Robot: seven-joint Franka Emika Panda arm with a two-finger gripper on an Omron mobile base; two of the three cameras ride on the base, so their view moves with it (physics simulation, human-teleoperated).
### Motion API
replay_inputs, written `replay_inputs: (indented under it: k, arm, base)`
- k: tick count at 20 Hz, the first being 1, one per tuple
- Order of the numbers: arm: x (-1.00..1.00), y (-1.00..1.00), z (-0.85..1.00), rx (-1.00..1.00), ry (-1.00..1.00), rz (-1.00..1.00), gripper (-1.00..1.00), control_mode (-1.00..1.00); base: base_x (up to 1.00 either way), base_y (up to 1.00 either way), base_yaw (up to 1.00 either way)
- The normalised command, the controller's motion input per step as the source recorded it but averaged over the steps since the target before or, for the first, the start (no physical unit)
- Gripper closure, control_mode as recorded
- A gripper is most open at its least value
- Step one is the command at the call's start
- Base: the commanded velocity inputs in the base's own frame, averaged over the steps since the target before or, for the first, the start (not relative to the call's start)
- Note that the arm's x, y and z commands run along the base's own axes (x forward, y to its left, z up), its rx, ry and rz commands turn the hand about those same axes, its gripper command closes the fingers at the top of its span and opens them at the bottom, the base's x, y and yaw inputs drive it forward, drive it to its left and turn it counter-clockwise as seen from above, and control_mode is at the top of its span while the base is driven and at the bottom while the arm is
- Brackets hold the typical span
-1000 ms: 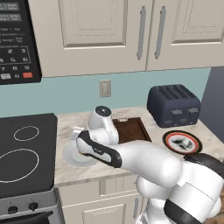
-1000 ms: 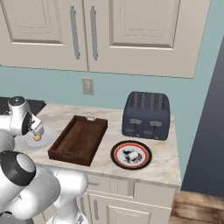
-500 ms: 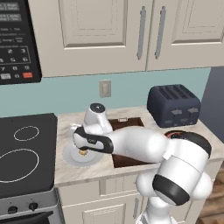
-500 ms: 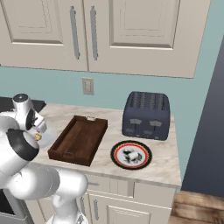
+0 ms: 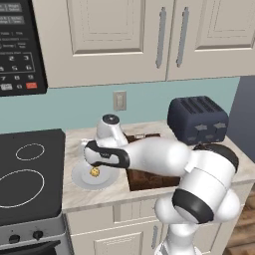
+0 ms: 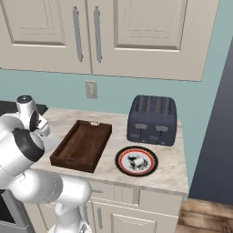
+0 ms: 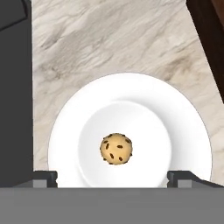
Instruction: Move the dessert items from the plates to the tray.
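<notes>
Wooden tray (image 6: 82, 144) waiting just right of the pale plate (image 7: 183, 131) — nothing loaded yet. Gripper (image 7: 112, 177) poised above, jaws wide apart. Cookie ball (image 7: 116, 149) dead centre on the plate — round, liable to roll off if pinched off-centre.

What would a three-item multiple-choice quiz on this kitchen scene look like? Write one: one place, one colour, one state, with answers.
1. Where does the round golden-brown cookie ball with dark specks lie?
A. in the dark brown wooden tray
B. in the middle of the plain white round plate
C. on the black stovetop

2. What colour is the rim of the plate in front of the dark toaster?
A. black
B. blue
C. green

3. How does the gripper stand?
A. shut on the cookie
B. shut, empty
C. open above the plate

Answers: 1 B, the hand view shows it centred there. 2 A, the right base view shows a black rim. 3 C, the fingertips stand wide apart, off the cookie.
</notes>
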Motion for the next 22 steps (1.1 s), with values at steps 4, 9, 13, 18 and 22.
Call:
replay_inputs:
  k: [4, 9, 13, 18, 22]
  arm:
    - [0.0, 0.0, -0.43, -0.01, 0.0, 0.0, -1.0, -1.0]
    - [-0.03, 0.0, -0.39, 0.0, 0.0, 0.0, -1.0, -1.0]
    - [-0.01, 0.01, -0.31, 0.0, 0.0, 0.0, -1.0, -1.0]
    - [0.0, 0.09, -0.25, 0.0, 0.0, 0.0, -1.0, -1.0]
    - [0.01, 0.16, -0.18, 0.0, -0.02, 0.0, -1.0, -1.0]
  base:
    - [0.0, 0.0, 0.0]
    - [0.0, 0.0, 0.0]
    - [0.0, 0.0, 0.0]
    - [0.0, 0.0, 0.0]
    - [0.0, 0.0, 0.0]
